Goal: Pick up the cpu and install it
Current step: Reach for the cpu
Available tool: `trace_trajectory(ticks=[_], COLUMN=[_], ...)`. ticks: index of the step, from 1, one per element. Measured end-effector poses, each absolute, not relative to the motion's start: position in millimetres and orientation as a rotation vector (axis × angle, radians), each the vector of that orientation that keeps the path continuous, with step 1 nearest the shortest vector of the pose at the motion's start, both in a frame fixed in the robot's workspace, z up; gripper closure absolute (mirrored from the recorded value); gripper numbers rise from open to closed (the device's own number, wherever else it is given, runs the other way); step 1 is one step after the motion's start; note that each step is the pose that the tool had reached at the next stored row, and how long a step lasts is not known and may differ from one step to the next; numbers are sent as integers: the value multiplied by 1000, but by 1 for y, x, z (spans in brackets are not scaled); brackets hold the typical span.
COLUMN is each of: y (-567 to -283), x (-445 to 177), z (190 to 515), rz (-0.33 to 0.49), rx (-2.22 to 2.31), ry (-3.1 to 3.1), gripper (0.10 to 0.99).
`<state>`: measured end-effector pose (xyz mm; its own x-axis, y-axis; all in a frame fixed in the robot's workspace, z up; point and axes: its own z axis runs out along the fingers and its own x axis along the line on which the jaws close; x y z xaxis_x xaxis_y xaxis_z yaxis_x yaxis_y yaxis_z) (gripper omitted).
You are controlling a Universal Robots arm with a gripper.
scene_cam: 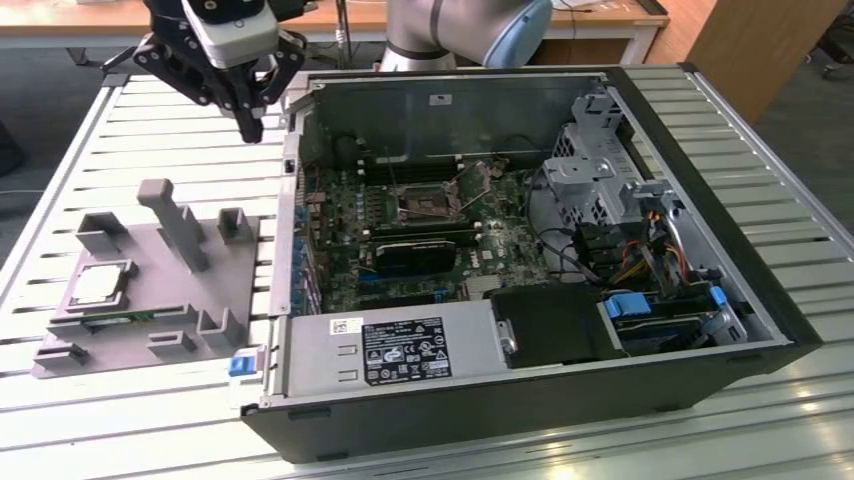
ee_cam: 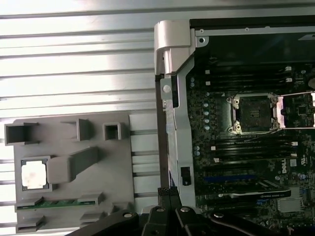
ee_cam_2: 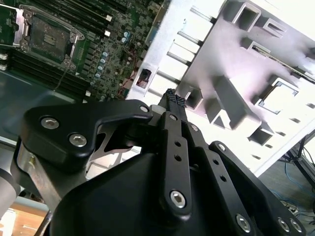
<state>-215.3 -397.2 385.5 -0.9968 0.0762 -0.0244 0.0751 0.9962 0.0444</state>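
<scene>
One hand (scene_cam: 251, 132) is all I steer here. In the exterior view it hangs in the upper left of the frame, above the slatted desk (scene_cam: 80, 130) and just beside the wall of the open computer case (scene_cam: 288, 190). Its fingers are together, tip against tip, with nothing between them. In the first wrist view the same tips (ee_cam: 167, 192) show at the lower edge.

The cpu (scene_cam: 104, 284) is not picked up yet. It lies flat in a square pocket of the grey fixture (scene_cam: 167, 300), in the lower left of the exterior view and well apart from the hand. In the first wrist view the cpu (ee_cam: 33, 174) is at the left, with a slanted grey block just beside it and a green memory module (ee_cam: 59, 202) in a slot below it. The cpu socket (ee_cam: 253, 113) on the motherboard is empty, and its cover plate (ee_cam: 295, 110) is folded open.

I judge these risks:
- Fingers brought down together would press on the metal lid instead of gripping it.
- The pocket walls and the slanted block leave little room, so a finger may hit them.
- The chip is thin and smooth, so it may tilt or slip.
- The case wall stands between fixture and socket, so a low path would strike it.
- A tilted or turned chip could damage the socket contacts.
</scene>
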Motion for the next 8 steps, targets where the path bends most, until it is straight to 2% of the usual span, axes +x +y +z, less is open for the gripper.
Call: trace_trajectory(ticks=[8], y=[-397], x=[-222], z=[385], rz=[68], rx=[118], ry=[3113], gripper=[980])
